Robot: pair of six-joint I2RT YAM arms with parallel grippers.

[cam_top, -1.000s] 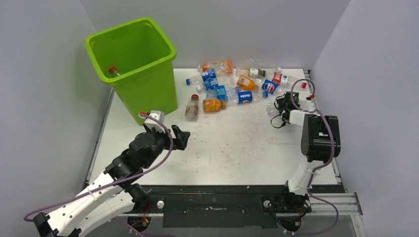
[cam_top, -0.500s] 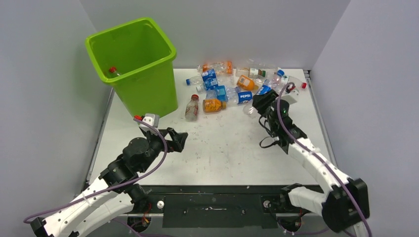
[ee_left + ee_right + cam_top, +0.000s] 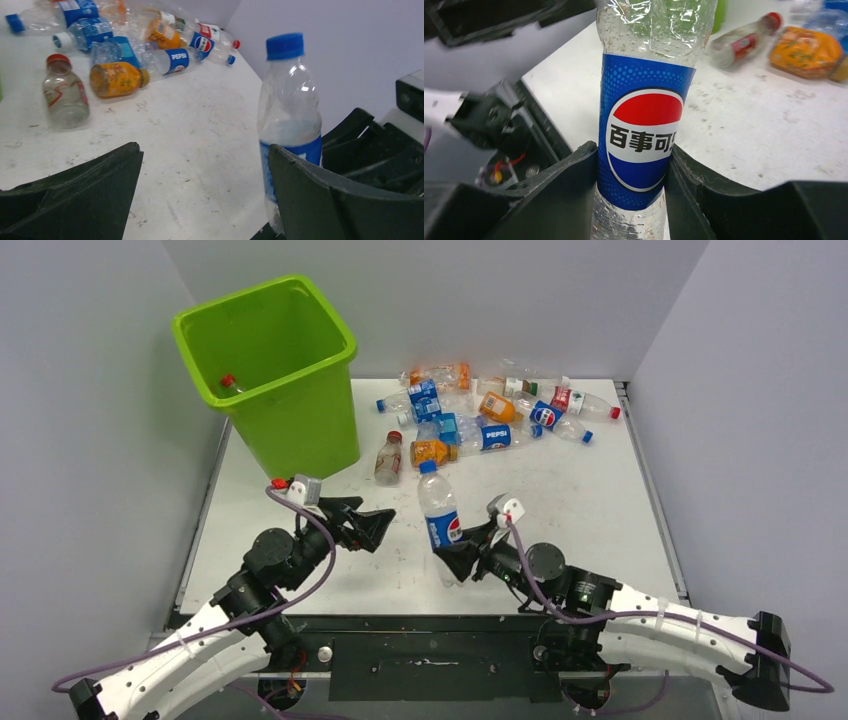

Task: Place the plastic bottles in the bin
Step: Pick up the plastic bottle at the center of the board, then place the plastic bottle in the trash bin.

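Pepsi bottle [image 3: 438, 510] brought from upper-right bottle pile [image 3: 480, 415] to lower centre, pinched upright by right gripper [image 3: 455, 560]; left gripper [image 3: 382, 530] spread, handover expected.

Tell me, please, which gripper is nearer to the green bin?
Left. The left gripper, open, sits just in front of the bin; the right gripper is farther right, its fingers shut on an upright Pepsi bottle.
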